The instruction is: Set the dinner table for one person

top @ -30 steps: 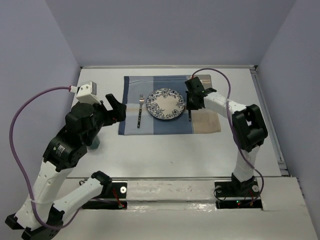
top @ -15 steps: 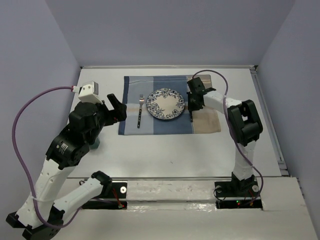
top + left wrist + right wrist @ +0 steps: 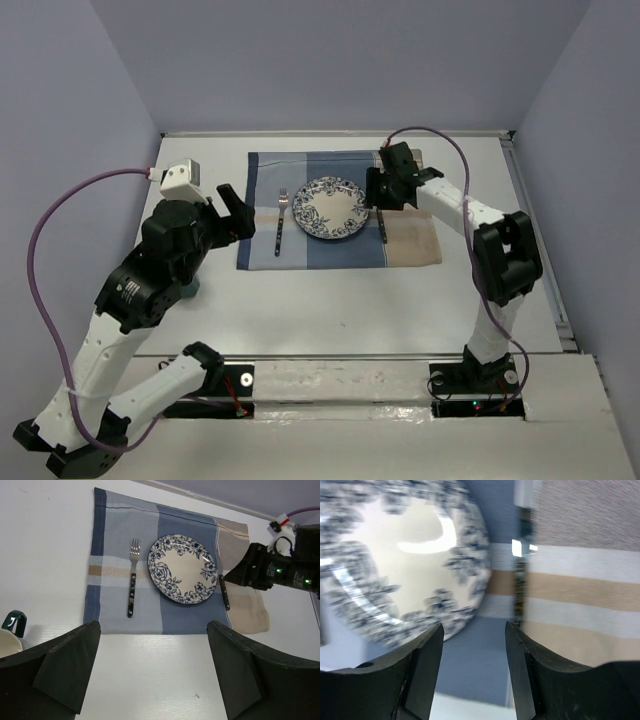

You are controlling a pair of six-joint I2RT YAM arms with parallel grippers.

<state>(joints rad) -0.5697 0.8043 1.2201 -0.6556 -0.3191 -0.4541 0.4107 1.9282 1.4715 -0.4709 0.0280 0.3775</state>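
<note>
Off-white dinner table point(image 3: 330, 300) spanning the whole workspace, metal rail point(image 3: 541, 250) along its right edge. Blue-and-tan striped placemat point(image 3: 330, 255) lying flat on the far middle of the tabletop. Blue floral plate point(image 3: 331, 209) centred on the mat. Fork point(image 3: 280, 222) on the mat left of the plate, apart from the rim, tines toward the far edge, dark patterned handle toward the arms. Knife point(image 3: 381, 226) on the mat just beside the plate's right rim, roughly where the blue meets the tan panel, dark handle toward the arms; contact with the rim not clear. Right gripper point(image 3: 472, 680) low over the mat at the far end of the knife, fingers point(image 3: 422, 675) parted with blue cloth and the plate's edge showing in the gap, nothing grasped, knife lying released beyond the right-hand finger; wrist view blurred. Left gripper point(image 3: 155, 670) spread wide and empty, raised above the near-left part of the table, pointing toward the mat, well apart from fork and plate. Green mug point(image 3: 7, 642) with a cream inside standing on the bare table left of the mat's near corner, mostly hidden under the left arm in the top view. Purple cable point(image 3: 40, 270) looping off the left wrist, another arching over the right arm.
</note>
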